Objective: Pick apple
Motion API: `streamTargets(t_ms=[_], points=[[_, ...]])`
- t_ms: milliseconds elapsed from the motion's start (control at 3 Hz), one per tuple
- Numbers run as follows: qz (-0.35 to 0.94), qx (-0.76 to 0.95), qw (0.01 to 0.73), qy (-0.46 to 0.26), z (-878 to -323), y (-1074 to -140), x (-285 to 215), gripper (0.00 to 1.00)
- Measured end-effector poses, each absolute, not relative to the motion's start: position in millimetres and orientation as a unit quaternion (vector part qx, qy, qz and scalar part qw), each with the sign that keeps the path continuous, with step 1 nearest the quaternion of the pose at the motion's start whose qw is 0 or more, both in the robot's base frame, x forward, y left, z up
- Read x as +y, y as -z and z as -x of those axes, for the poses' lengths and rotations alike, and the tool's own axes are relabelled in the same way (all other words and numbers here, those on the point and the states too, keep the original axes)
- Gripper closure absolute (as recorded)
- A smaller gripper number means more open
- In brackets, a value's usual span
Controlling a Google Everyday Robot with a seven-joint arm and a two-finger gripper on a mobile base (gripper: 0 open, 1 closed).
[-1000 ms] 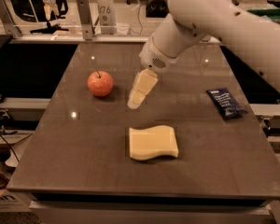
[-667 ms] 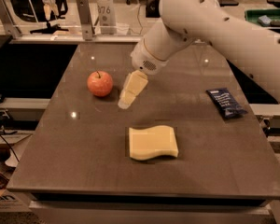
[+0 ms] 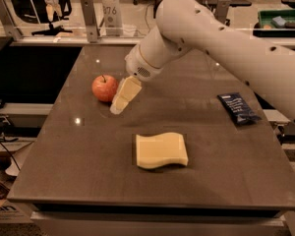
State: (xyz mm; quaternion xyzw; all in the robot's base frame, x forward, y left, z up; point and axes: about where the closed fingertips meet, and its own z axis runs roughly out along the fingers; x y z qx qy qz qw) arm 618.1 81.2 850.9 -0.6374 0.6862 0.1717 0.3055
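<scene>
Covering apple edge, gripper hangs just beside it.

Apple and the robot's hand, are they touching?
Cannot tell. In the camera view the gripper sits right beside the apple, on its right. Their outlines meet, but the gripper could be just in front of the apple rather than against it.

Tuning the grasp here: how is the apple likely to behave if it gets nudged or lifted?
The apple is round and sits free on the flat table, so a side nudge from the gripper, close beside it, would probably roll it. Its skin looks smooth, so it is likely firm but slightly slippery.
</scene>
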Motion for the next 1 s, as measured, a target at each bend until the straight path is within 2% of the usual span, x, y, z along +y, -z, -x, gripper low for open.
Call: streamTargets(t_ms=[667,1000], points=[[0.626,0.7,0.287,-0.191,-632.5,-832.1,106.1,0.0],[0.622,0.71,0.267,-0.192,-631.9,-831.0,116.1,0.16]])
